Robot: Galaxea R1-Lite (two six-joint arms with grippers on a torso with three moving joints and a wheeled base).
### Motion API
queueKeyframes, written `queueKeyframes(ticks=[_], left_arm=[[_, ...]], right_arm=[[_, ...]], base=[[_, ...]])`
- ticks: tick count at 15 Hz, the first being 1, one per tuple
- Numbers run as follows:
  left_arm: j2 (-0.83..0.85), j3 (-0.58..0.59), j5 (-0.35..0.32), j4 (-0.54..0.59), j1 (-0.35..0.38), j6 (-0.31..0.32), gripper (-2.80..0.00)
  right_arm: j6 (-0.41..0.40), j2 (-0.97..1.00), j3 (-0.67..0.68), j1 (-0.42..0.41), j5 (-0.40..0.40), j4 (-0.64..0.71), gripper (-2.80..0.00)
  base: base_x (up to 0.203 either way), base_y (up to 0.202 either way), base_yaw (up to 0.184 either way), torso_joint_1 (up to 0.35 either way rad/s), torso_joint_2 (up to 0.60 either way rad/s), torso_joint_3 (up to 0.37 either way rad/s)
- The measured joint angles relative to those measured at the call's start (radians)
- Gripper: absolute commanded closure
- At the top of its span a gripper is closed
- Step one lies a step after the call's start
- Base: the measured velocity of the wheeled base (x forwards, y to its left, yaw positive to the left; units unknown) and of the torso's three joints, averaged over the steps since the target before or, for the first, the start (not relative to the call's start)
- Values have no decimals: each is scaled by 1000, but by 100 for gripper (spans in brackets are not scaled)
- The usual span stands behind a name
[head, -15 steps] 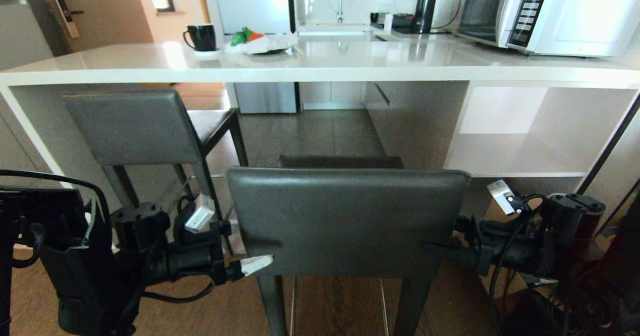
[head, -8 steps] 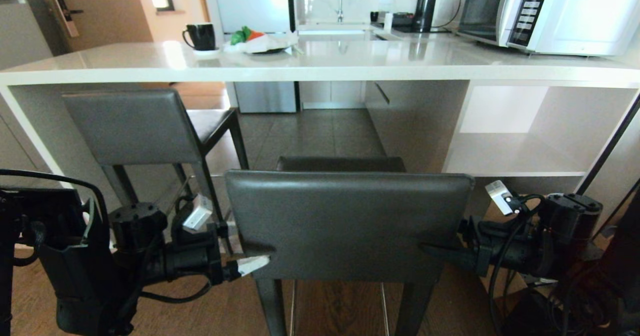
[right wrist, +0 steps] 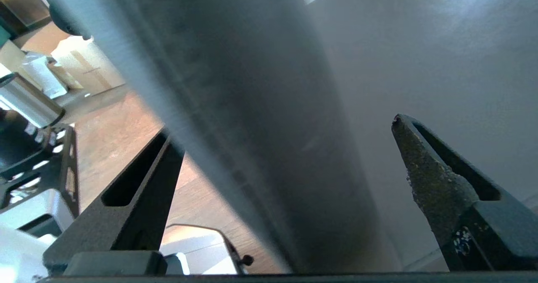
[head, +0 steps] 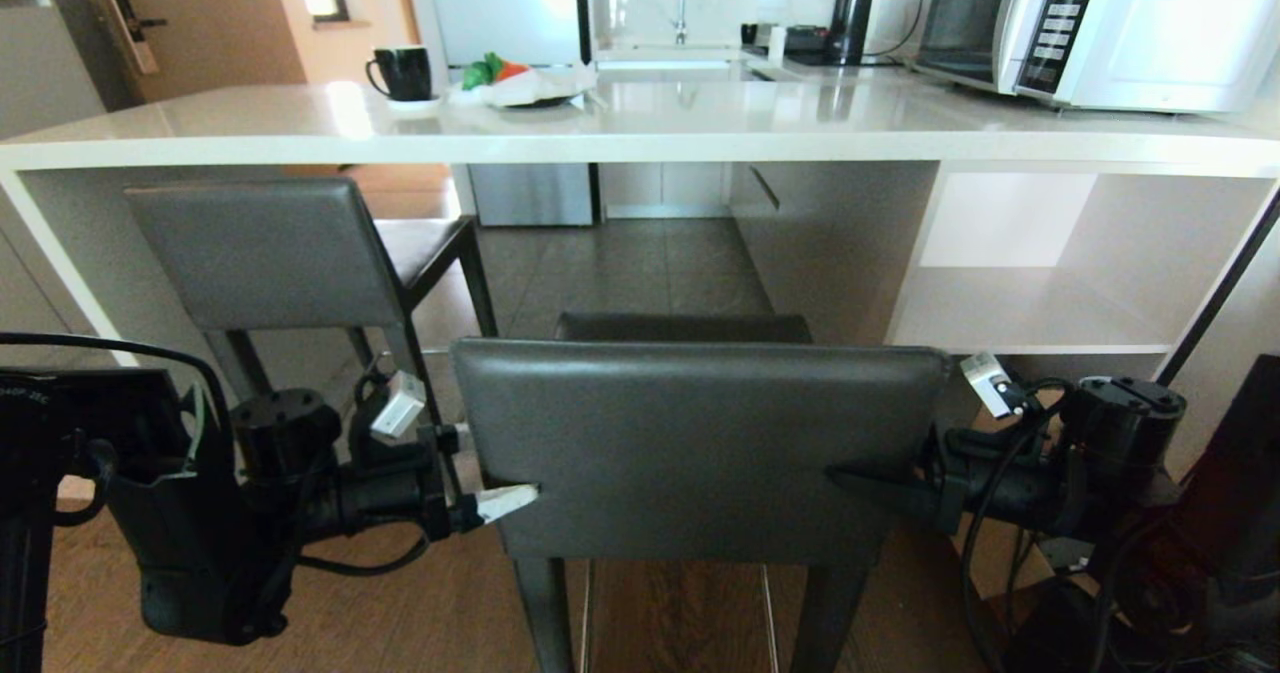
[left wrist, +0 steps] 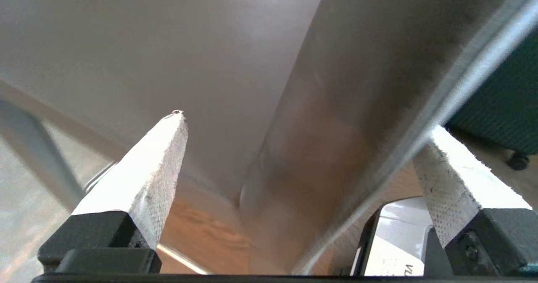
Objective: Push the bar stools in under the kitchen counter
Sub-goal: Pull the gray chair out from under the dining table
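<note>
We see the near bar stool (head: 690, 448) between our two grippers: the left gripper (head: 500, 501) spread wide astride the backrest's edge, the right gripper (head: 860, 483) likewise wide at the opposite edge (one finger of each hidden behind the leather). Its seat barely reaches under the kitchen counter (head: 640, 128); the second bar stool (head: 270, 253), beyond the left gripper, sits farther in.
</note>
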Motion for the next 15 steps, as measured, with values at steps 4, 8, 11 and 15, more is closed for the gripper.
queueKeyframes(ticks=[4,8,11,15], left_arm=[[46,-64,8,-3,-4,-21,-280],[68,-97,12,-2,3,-42,-280],[52,-66,6,0,7,-44,-280],[-3,27,-74,-1,53,-43,-280]], right_arm=[[2,50,-55,3,-12,0,-280],[6,85,-100,11,-59,-1,-280],[8,83,-81,5,-59,0,-280],[11,53,-38,-41,-24,0,-280]], base=[[0,0,0,0,0,0],[0,0,0,0,0,0],[0,0,0,0,0,0],[0,0,0,0,0,0]])
